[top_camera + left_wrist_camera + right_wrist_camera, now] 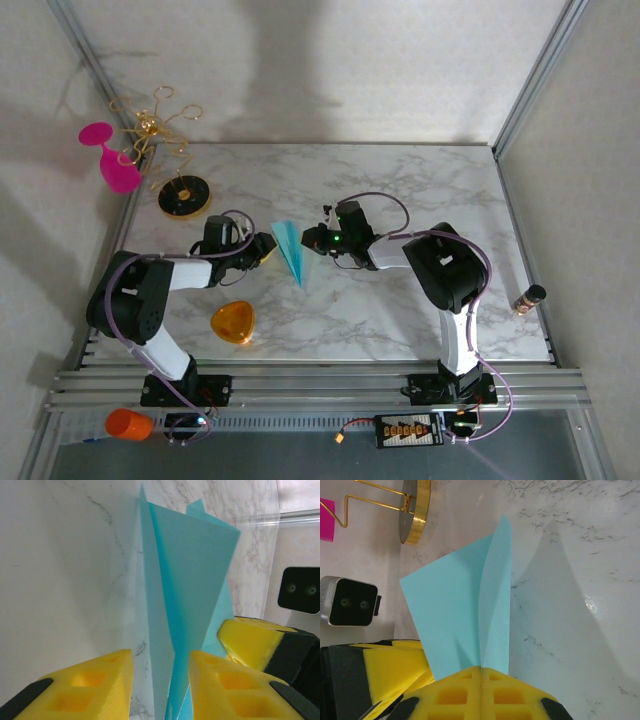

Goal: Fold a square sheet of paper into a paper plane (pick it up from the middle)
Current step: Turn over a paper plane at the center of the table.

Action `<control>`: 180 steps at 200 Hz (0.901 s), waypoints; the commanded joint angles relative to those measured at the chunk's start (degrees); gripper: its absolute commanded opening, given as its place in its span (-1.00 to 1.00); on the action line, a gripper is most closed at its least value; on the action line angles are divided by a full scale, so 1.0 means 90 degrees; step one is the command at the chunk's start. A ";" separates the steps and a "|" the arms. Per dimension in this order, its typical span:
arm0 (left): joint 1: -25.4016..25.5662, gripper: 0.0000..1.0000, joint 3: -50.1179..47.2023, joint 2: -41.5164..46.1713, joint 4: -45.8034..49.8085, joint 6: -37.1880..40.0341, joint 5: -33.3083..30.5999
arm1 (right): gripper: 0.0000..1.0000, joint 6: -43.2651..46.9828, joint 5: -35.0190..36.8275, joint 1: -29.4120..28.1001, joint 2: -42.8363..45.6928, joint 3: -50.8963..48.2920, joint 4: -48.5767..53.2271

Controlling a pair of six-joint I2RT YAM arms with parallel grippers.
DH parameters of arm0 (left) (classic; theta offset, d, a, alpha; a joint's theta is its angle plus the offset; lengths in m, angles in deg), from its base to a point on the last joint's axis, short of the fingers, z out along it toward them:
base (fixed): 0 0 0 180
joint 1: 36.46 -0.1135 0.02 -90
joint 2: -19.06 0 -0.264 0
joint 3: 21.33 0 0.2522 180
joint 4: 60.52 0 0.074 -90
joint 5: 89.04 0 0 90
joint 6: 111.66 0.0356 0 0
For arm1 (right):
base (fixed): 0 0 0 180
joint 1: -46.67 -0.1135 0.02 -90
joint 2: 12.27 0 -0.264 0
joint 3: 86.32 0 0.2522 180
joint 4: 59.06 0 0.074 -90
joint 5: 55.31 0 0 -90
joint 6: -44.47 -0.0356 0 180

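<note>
**A:** Where was the paper plane (292, 252) at that moment?

**B:** Near the middle of the marble surface (400, 190), between my two arms. Its pointed nose was aimed back toward my bases and its wide tail away from them. From my wrists I saw its teal flaps standing up from the centre crease rather than lying flat.

**A:** What was your right tool (481, 672) doing?

**B:** Its yellow fingers were pressed together with no gap, pinching the paper plane. The sheet came straight out of the seam between them and fanned upward.

**A:** And your left tool (160, 667)?

**B:** It was on the other side of the plane, facing the right one. Its fingers (90, 690) were partly spread, with a folded edge of the paper standing between them. One finger was just beside the paper, perhaps touching it. The other had a clear strip of surface between it and the sheet, so it wasn't a pinch.

**A:** How close were the two tools?

**B:** Very near each other, with only the paper between. I could see a yellow finger of the right tool just past the sheet from my left wrist.

**A:** Was anything else around?

**B:** An orange rounded-triangle piece (233, 322) lay near my left arm, well apart from the plane. A gold wire stand (183, 195) on a black round base and a pink glass (110, 158) were at the far left.
</note>
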 commanded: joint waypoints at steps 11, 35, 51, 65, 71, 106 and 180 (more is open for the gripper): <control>0.0084 -0.45 0.0210 -0.0156 -0.0136 0.0146 0.0021 | -1.00 -0.0039 -0.0074 0.0036 -0.0093 -0.0025 -0.0067; 0.0099 -0.52 0.0220 -0.0222 -0.0163 0.0153 0.0029 | -1.00 -0.0020 -0.0080 0.0045 -0.0109 -0.0020 -0.0049; 0.0104 -0.56 0.0267 -0.0309 -0.0155 0.0179 0.0100 | -1.00 -0.0020 -0.0104 0.0036 -0.0123 -0.0009 -0.0053; 0.0113 -0.60 0.0297 -0.0376 -0.0178 0.0177 0.0129 | -1.00 -0.0020 -0.0110 0.0038 -0.0122 0.0006 -0.0058; 0.0118 -0.65 0.0307 -0.0407 -0.0192 0.0172 0.0144 | -1.00 -0.0020 -0.0109 0.0036 -0.0122 0.0006 -0.0053; 0.0122 -0.61 0.0329 -0.0496 -0.0280 0.0166 0.0188 | -1.00 -0.0029 -0.0146 0.0041 -0.0142 0.0012 -0.0058; 0.0142 -0.93 0.0508 -0.0702 -0.0227 0.0191 0.0083 | -1.00 0.0044 -0.0071 0.0076 -0.0055 -0.0022 0.0072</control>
